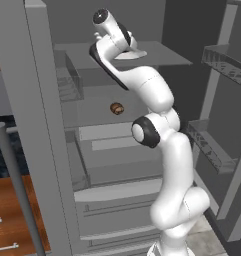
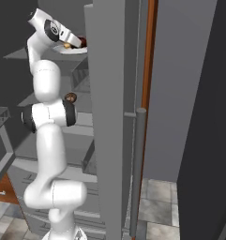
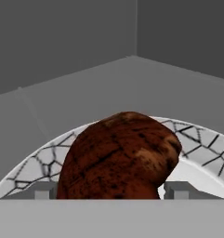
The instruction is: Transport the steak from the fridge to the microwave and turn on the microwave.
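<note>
Gripper fingers straddle the steak on its plate, unclosed we judge; soft, slick meat wants a mid-body pinch.

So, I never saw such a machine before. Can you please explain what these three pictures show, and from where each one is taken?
It is a white robot arm reaching into an open fridge. Two pictures come from cameras on its base, behind it to the left and to the right. The third comes from a camera on the hand, looking along the gripper. There a brown steak lies on a white plate with a crackle pattern, on an upper shelf, between the two finger tips. Whether they already squeeze it, I cannot tell. A small brown item sits on a lower shelf.
</note>
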You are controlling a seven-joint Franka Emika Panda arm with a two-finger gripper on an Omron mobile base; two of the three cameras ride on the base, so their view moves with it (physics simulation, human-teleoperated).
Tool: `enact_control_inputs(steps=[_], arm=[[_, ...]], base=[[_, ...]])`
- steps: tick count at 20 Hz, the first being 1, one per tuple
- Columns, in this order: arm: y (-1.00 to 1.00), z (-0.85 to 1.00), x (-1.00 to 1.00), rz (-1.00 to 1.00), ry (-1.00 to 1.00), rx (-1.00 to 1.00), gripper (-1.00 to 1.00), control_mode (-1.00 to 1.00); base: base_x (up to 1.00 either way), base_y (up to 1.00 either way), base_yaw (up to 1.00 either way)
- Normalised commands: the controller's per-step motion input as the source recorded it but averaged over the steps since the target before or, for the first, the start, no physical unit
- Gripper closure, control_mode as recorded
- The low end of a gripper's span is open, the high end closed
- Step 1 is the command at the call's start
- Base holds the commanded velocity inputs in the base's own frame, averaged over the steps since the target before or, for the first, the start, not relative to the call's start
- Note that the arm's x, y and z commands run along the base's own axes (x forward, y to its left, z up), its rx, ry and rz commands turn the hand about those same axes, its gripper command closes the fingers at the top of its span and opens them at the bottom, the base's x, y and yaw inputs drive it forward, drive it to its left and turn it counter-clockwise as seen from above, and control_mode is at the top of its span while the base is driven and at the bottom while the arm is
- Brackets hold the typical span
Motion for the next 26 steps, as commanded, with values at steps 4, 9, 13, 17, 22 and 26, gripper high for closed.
enact_control_inputs(steps=[4, 9, 13, 17, 22, 26], arm=[[0.0, -0.02, -0.64, 0.01, 0.0, 0.0, 1.0, -1.0], [-0.02, -0.04, -0.98, 0.03, -0.01, 0.01, 1.0, -1.0], [-0.08, -0.19, -1.0, 0.07, -0.03, 0.0, 1.0, -1.0], [-0.14, -0.69, -0.84, 0.1, -0.06, 0.0, 1.0, -1.0], [-0.21, -0.35, -0.54, 0.11, -0.12, 0.0, 1.0, -1.0], [-0.3, -0.07, -0.62, 0.11, -0.13, 0.0, 1.0, -1.0]], base=[[0.0, 0.0, 0.0], [0.0, 0.0, 0.0], [0.0, 0.0, 0.0], [0.0, 0.0, 0.0], [0.0, 0.0, 0.0], [0.0, 0.0, 0.0]])
